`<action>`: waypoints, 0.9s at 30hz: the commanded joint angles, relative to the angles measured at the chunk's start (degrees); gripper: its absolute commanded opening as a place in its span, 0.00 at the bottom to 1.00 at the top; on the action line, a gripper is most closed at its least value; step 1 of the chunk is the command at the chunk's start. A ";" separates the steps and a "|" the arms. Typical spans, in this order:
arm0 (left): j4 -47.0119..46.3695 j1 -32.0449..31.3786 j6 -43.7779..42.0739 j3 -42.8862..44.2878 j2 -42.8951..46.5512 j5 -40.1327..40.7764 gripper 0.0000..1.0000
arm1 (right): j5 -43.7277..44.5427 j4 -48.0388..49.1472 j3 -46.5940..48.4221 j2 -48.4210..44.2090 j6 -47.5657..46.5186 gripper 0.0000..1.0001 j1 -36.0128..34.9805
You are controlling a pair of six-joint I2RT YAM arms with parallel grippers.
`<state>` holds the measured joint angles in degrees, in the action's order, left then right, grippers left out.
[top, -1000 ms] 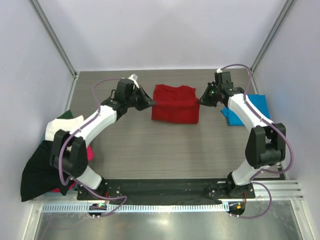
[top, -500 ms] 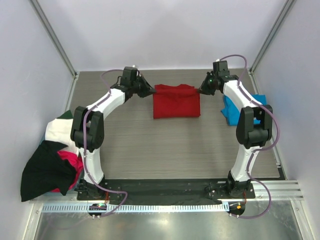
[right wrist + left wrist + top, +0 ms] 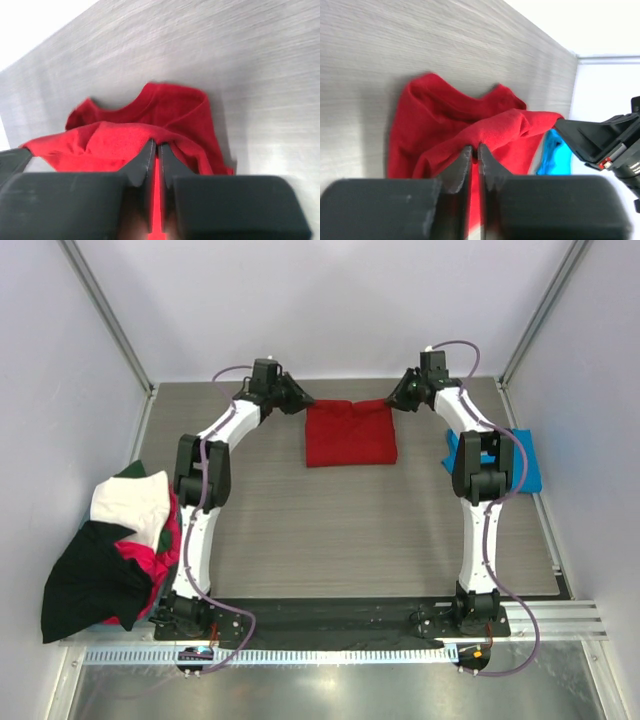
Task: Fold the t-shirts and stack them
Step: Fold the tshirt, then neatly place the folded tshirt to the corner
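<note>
Shirts lie heaped at the left edge of the worktop [image 3: 300,530], toward its near-left corner. A white shirt [image 3: 130,502] sits on top, a black shirt [image 3: 85,585] spills out over the edge below it, and a magenta shirt [image 3: 155,565] shows between them and the left arm's base.

That arm stretches to the far edge, where the left end effector [image 3: 303,403] meets the far-left corner of the red shirt [image 3: 350,437]. In the left wrist view its fingers [image 3: 462,162] stand almost together, a fold of red cloth nipped between them.

This red shirt is a folded, roughly square bundle at the middle of the far edge. Most of it lies flat on the worktop. Its far rim is raised, a band of cloth strung between the two end effectors, and the neckline shows beyond that band in both wrist views.

At the far-right corner of the bundle the right end effector [image 3: 391,403] is likewise narrow, its fingers [image 3: 142,160] closed on red cloth with only a thin red strip showing in the slit.

A blue shirt [image 3: 522,455] lies against the right edge, toward the far-right corner. It is partly hidden behind the right arm and sits well apart from the red shirt.
</note>
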<state>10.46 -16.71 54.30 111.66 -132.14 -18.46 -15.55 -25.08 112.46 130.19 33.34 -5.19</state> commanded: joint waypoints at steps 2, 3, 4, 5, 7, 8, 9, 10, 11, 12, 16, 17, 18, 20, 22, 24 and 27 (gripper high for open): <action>-2.55 1.50 -0.24 12.24 -8.82 -3.34 0.40 | -2.29 6.00 5.66 4.55 4.44 0.44 1.50; -0.90 1.68 -2.16 14.71 -10.23 -3.08 0.57 | -2.20 6.79 5.05 4.20 4.54 0.58 1.41; 1.38 1.77 -2.88 16.56 -11.46 -2.99 0.69 | -2.20 8.89 4.17 3.76 4.36 0.76 1.50; 1.58 2.12 -3.41 16.58 -10.95 -2.90 0.71 | -2.03 9.69 2.08 2.19 3.75 0.81 1.50; 0.97 2.29 -4.90 13.78 -9.03 -1.06 0.75 | -1.07 11.19 -0.13 0.42 2.00 0.83 1.59; 0.53 2.21 -5.43 12.28 -6.58 -0.36 0.77 | -0.36 11.63 -2.66 -0.63 1.29 0.83 1.67; 0.09 2.21 -5.96 8.88 -5.08 0.43 0.78 | -0.01 12.42 -4.52 -2.64 0.16 0.83 1.94; -0.43 2.29 -6.92 7.45 -4.10 0.61 0.80 | -0.27 15.56 -6.62 -4.05 -0.03 0.83 2.11; -0.44 2.21 -7.28 6.04 -2.18 0.79 0.80 | -0.27 17.15 -10.99 -5.11 -0.21 0.83 2.20; -0.44 2.21 -7.80 4.12 -1.55 0.79 0.80 | -0.10 18.82 -13.21 -6.95 -0.73 0.82 2.46; -0.61 2.12 -8.78 -0.37 0.65 0.79 0.79 | -0.62 22.11 -17.63 -7.41 -4.33 0.79 2.38; -0.61 1.86 -9.04 -1.00 0.83 0.88 0.79 | -1.06 20.79 -15.72 -6.45 -4.69 0.76 2.38; -0.70 1.77 -9.04 -1.44 0.83 0.97 0.79 | -1.32 19.21 -14.22 -5.40 -4.86 0.73 2.38; -0.53 1.59 -9.13 -1.97 0.48 1.41 0.78 | -2.20 15.68 -10.62 -2.14 -4.87 0.66 2.38; -0.44 1.50 -8.78 -2.06 -0.31 1.41 0.77 | -2.82 14.63 -9.11 -0.12 -4.69 0.67 2.38; -0.09 1.15 -9.12 -1.62 -1.02 1.50 0.78 | -2.73 14.01 -8.05 1.64 -4.60 0.68 2.29; 2.02 0.54 -9.74 0.14 -2.60 2.46 0.80 | -2.38 14.09 -7.35 3.14 -4.34 0.72 2.03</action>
<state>11.70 -15.44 46.04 109.89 -134.72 -17.28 -17.34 -10.04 102.76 131.90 29.93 -2.90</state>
